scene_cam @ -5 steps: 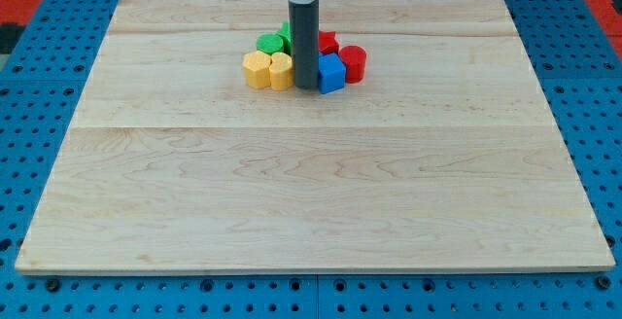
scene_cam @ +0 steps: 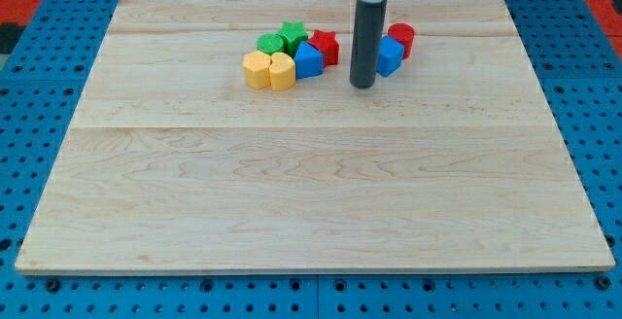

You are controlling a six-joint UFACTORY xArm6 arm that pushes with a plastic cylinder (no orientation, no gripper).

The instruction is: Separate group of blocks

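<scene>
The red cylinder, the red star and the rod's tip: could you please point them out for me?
red cylinder [scene_cam: 401, 39], camera view, on its front wall.
red star [scene_cam: 325, 45], camera view, on its top face.
my tip [scene_cam: 362, 86], camera view, at the rod's lower end.

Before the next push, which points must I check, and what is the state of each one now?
1. My tip shows on the board: ok.
2. Tip stands between the two sets of blocks: ok.
3. Blue block and red cylinder are apart from the cluster: ok.
4. Yellow blocks, green blocks, second blue block and red block are separated: not ok, they sit together.
5. Tip touches the blue block on the view's right: cannot tell.
</scene>
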